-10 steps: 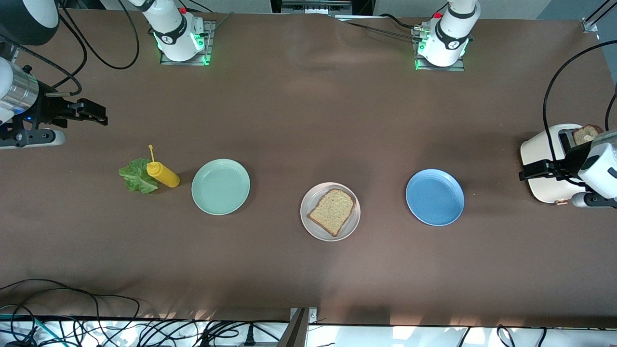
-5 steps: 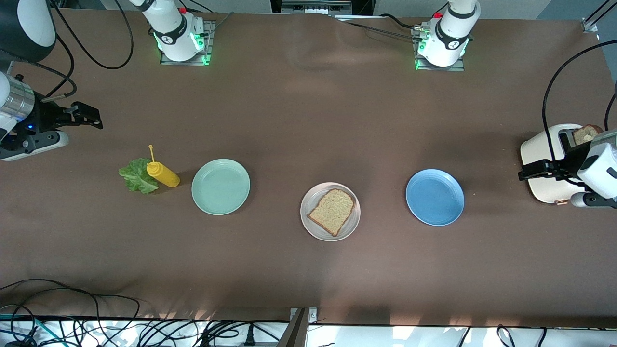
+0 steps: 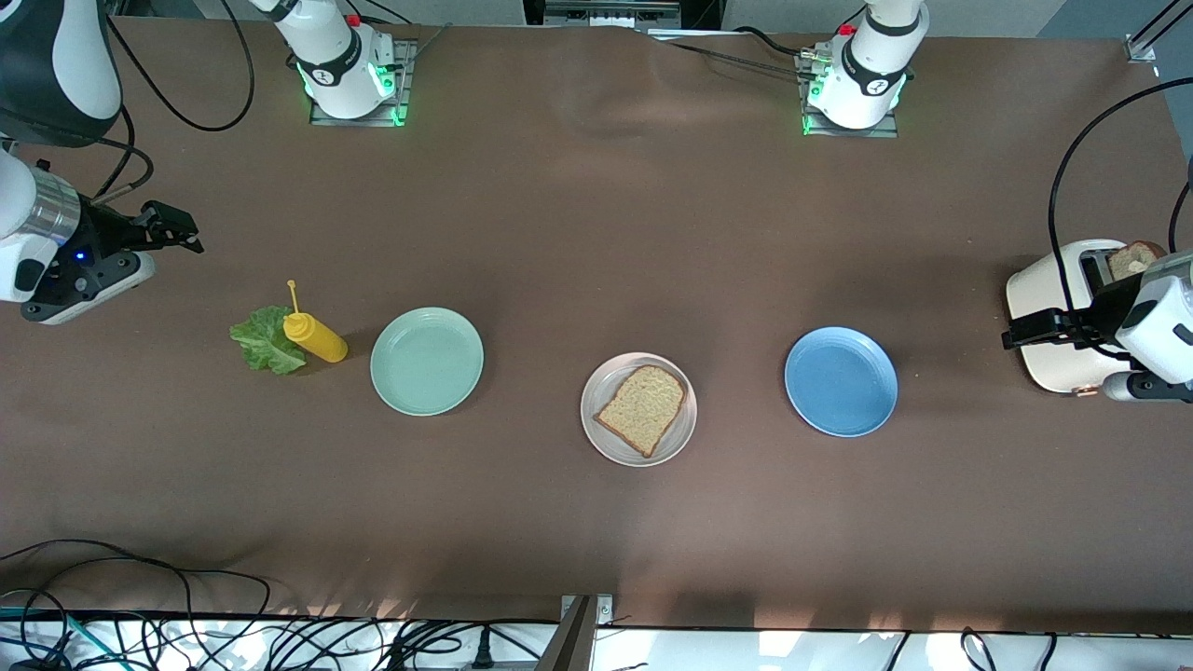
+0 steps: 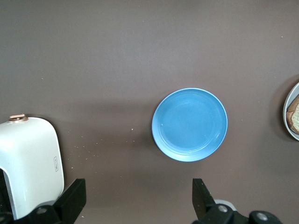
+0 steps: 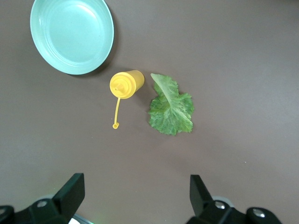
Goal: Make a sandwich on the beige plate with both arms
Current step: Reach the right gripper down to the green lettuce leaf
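1. One toast slice (image 3: 642, 408) lying on the beige plate (image 3: 596, 438), mid-table between mint plate (image 3: 427, 361) and blue plate (image 3: 841, 380).
2. Lettuce leaf (image 3: 264, 342) just beside the mustard bottle (image 3: 316, 336).
3. Right gripper (image 3: 172, 228) spread wide, empty, above bare table near the lettuce.
4. Left gripper (image 3: 1036, 329) likewise spread, empty, at the toaster (image 3: 1049, 308) holding a second slice (image 3: 1133, 260).
5. Best pinched at the leaf's outer edge, clear of the bottle.

Even, soft overhead light, med-bright; worktop (image 3: 596, 233) matte brown w/ faint paler patches toward the bases. Soft short shadows beside mustard bottle (image 3: 317, 337) & mint plate (image 3: 427, 361). Bright glare strip along front cam's bottom edge. All views sharp, no visible blur.
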Motion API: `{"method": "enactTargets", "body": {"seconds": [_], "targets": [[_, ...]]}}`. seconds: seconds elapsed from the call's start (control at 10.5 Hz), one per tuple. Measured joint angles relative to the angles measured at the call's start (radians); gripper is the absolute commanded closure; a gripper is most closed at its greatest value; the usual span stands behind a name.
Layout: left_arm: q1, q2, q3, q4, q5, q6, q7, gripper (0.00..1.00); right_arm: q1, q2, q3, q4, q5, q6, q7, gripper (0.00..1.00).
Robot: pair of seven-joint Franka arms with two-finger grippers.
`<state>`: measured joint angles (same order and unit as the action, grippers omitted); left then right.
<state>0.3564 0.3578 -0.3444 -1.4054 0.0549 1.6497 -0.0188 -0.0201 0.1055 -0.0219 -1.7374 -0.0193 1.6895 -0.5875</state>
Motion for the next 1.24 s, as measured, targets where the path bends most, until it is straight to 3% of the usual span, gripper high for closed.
{"method": "enactTargets", "body": {"seconds": [0.77,1.24], "targets": [[-0.001,0.0,0.0,-0.004,0.0,0.0,0.0,0.0,-0.059,0.133,-0.001,-0.138,0.0,0.307,-0.008,0.0],[-0.003,0.001,0.0,-0.007,0.0,0.0,0.0,0.0,-0.09,0.289,-0.001,-0.241,0.009,0.598,-0.073,0.0]]}}
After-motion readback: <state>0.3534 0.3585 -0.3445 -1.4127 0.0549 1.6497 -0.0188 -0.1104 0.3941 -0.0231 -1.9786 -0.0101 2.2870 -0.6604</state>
